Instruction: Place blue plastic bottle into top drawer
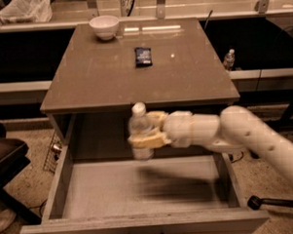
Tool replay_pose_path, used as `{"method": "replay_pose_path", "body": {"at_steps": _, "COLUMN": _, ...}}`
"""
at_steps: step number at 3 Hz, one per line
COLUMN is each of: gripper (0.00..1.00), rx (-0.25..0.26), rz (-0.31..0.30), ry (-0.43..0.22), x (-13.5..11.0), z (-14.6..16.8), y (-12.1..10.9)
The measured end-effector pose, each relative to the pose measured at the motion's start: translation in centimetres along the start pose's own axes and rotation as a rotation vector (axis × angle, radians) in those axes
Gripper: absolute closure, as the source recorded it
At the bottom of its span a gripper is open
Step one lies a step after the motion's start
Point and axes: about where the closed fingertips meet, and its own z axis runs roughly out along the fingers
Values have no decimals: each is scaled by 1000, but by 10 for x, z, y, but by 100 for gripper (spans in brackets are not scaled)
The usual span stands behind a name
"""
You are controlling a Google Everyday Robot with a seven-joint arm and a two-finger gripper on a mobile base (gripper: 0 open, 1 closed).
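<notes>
Your gripper (142, 132) holds the bottle (138, 123) tight and upright, high over the open drawer (141, 227) below it, so if you let go from up here it may tip over or bounce.

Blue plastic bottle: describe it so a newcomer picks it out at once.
Find the table with its drawer pulled open. Over the drawer, the gripper holds the bottle upright, jaws shut on it. Clear with a white cap, it looks far larger than the distant bottle right of the table.
</notes>
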Motion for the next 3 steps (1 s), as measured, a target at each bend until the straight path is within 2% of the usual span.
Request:
{"method": "replay_pose_path", "body": {"at_steps": 1, "gripper": 100, "rx": -159, "rz": -22, "ry": -89, "x": 7, "z": 49, "y": 26}}
{"method": "replay_pose_path", "body": {"at_steps": 2, "gripper": 100, "rx": -264, "rz": -53, "ry": -93, "x": 18, "z": 88, "y": 51}}
{"method": "replay_pose_path", "body": {"at_steps": 3, "gripper": 100, "rx": -282, "rz": -110, "ry": -24, "x": 33, "z": 107, "y": 65}}
